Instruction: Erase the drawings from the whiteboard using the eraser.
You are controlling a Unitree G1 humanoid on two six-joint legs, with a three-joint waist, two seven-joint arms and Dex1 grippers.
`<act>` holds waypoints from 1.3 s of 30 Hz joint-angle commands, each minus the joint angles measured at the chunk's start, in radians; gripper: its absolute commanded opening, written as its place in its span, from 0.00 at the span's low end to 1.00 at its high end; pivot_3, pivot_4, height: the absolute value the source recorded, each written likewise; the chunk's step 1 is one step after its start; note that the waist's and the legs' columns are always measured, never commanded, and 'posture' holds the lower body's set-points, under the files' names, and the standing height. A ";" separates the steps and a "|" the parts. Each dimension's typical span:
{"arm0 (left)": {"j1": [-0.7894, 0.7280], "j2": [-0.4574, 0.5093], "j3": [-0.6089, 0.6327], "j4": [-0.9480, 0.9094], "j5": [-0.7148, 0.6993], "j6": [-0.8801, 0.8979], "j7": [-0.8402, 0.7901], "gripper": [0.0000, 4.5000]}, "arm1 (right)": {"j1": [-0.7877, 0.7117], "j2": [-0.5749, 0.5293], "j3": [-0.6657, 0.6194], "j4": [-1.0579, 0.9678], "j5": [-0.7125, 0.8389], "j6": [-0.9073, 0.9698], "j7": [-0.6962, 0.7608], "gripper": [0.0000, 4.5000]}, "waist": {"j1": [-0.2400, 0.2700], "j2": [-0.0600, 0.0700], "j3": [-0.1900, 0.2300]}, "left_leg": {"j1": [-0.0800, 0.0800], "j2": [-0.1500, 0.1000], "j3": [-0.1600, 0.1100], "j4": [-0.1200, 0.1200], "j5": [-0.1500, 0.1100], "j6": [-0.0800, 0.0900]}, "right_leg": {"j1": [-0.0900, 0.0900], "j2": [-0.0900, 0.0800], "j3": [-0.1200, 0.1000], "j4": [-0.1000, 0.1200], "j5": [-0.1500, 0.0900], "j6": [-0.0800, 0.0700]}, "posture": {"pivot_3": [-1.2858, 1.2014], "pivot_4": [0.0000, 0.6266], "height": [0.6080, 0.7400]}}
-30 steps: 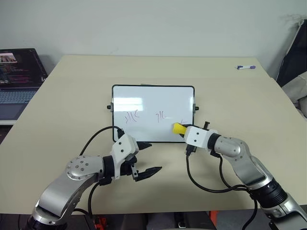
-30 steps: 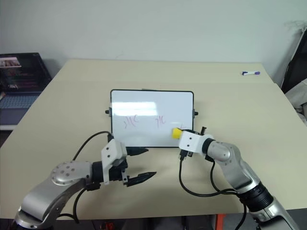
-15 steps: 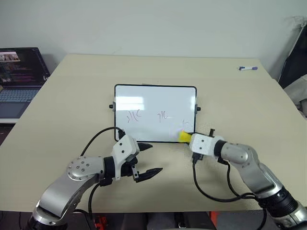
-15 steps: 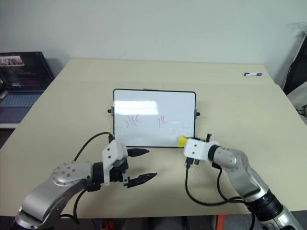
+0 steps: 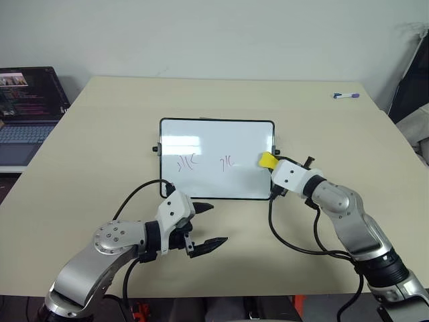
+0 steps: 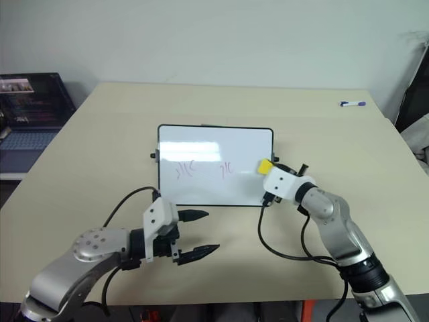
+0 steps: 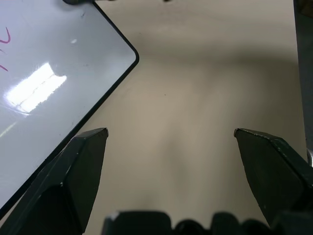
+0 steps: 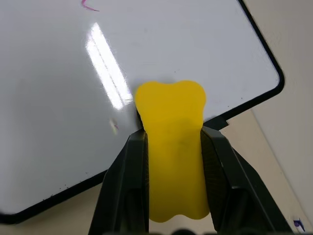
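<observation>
Right gripper (image 8: 171,147) is clamped on the eraser (image 5: 268,160), its two black fingers (image 8: 128,181) pressing the yellow block from either side. It holds the eraser at the right edge of the whiteboard (image 5: 214,137), about midway along that short side. From the right wrist view, the front end of the eraser lies over the white surface just inside the black frame; whether it presses on the surface cannot be told.

Left gripper (image 5: 206,225) hovers over the table (image 5: 100,134) just off the near left corner of the whiteboard, jaws spread wide with nothing between them. The left wrist view shows bare tabletop between the fingers (image 7: 78,166) and a corner of the board off to one side.

Two purple-pink drawings (image 5: 186,162) sit on the lower middle of the board, well left of the eraser: one scribble left of centre and a second (image 5: 227,161) near the centre. The white area near the eraser shows only a faint smear (image 8: 114,126).

A marker (image 5: 344,96) with a purple cap lies near the far right corner of the table, well apart from the board. A laptop (image 5: 27,107) stands open beyond the table's left edge.
</observation>
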 commanded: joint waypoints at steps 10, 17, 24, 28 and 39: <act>0.004 0.008 0.022 -0.046 -0.013 0.000 0.017 1.00 | -0.008 0.050 -0.019 -0.019 0.033 0.064 0.043 0.24 | -0.008 -0.001 0.000 | 0.002 0.001 0.000 0.000 0.000 0.000 | 0.000 0.001 0.000 0.001 0.000 0.000 | 0.52 0.24 1.00; 0.026 -0.010 0.109 -0.021 -0.012 -0.002 0.078 1.00 | 0.064 0.137 -0.130 -0.172 0.297 0.213 0.145 0.24 | -0.002 0.001 0.001 | -0.004 0.001 -0.001 -0.001 0.000 0.000 | -0.003 0.001 -0.001 -0.001 0.000 0.000 | 0.52 0.24 1.00; 0.092 -0.079 0.218 -0.036 -0.010 -0.006 0.198 1.00 | 0.128 0.142 -0.162 -0.251 0.479 0.213 0.206 0.24 | -0.003 0.001 0.002 | -0.005 0.001 -0.001 -0.002 -0.003 -0.002 | -0.004 0.000 -0.001 -0.002 -0.002 0.001 | 0.52 0.24 1.00; 0.135 -0.108 0.251 -0.036 0.012 -0.033 0.243 1.00 | 0.125 0.144 -0.155 -0.246 0.526 0.199 0.207 0.24 | -0.004 0.001 0.002 | -0.005 0.001 -0.001 -0.002 -0.003 -0.002 | -0.004 0.000 -0.001 -0.001 -0.002 0.000 | 0.52 0.24 1.00; 0.250 -0.150 0.297 -0.070 0.029 -0.045 0.312 1.00 | 0.007 0.117 0.006 -0.046 0.276 -0.075 0.109 0.24 | 0.000 0.001 0.002 | -0.004 0.000 -0.001 -0.001 -0.003 -0.002 | -0.004 0.000 -0.002 -0.001 -0.003 -0.001 | 0.52 0.24 1.00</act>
